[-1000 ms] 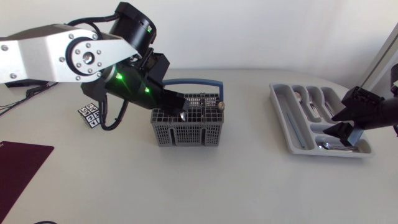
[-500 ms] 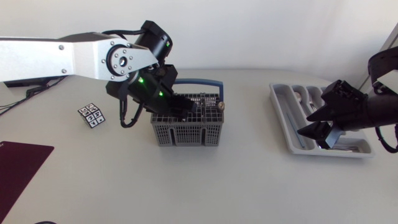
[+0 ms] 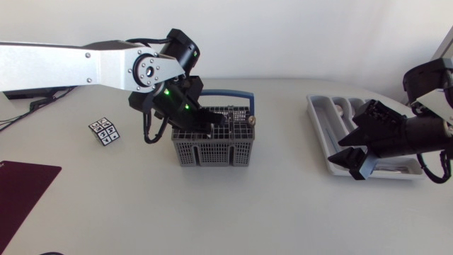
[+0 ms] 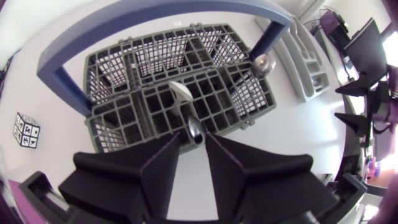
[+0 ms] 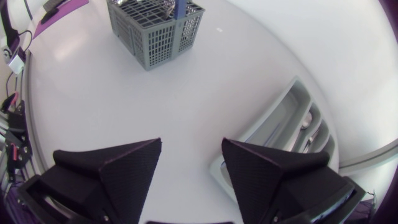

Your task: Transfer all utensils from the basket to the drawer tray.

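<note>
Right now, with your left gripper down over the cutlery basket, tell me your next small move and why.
Probably close the left gripper. A silver utensil handle sticks out of the cutlery basket right between its open fingertips, and it does not look pinched yet. Once it is gripped, lift it straight up. The right gripper is open and empty beside the drawer tray.

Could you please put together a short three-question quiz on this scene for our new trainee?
1. True or false: the right claw holds a utensil.
2. The left claw hangs over: A) the basket; B) the drawer tray; C) the dark mat.
3. Fill in: the basket's handle is coloured ____.

Key: 1 false, it is open and empty; 2 A; 3 blue.
</note>
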Controlling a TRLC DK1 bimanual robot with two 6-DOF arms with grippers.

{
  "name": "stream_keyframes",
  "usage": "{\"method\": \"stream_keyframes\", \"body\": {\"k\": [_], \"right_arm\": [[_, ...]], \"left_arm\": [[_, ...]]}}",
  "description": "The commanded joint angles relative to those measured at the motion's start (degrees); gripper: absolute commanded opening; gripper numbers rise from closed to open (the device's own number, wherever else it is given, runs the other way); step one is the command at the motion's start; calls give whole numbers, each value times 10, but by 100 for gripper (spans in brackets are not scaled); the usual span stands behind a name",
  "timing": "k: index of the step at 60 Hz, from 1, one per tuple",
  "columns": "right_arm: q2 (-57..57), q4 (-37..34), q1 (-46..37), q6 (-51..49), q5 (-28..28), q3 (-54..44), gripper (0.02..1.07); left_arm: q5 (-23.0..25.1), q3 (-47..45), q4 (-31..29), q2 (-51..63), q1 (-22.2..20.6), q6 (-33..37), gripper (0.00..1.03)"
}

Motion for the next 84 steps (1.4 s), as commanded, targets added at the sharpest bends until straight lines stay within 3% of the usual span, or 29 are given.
{"method": "stream_keyframes", "body": {"k": [1, 9, 32, 56, 73, 84], "right_arm": [[-9, 7, 8, 16, 5, -21, 74], [-10, 13, 17, 16, 10, -30, 74], [-15, 20, 30, 16, 23, -42, 74], [-15, 21, 41, 19, 23, -43, 74], [-16, 22, 44, 22, 24, -43, 74], [-23, 22, 48, 26, 24, -43, 74]], "left_arm": [[6, 15, 3, 14, 4, -12, 16], [8, 13, 16, 12, 5, -12, 6], [46, 0, 29, -7, 16, -11, 6], [161, -65, 99, -75, 52, -22, 6], [284, -102, 154, -115, 73, -42, 6], [318, -138, 207, -160, 79, -56, 6]]}}
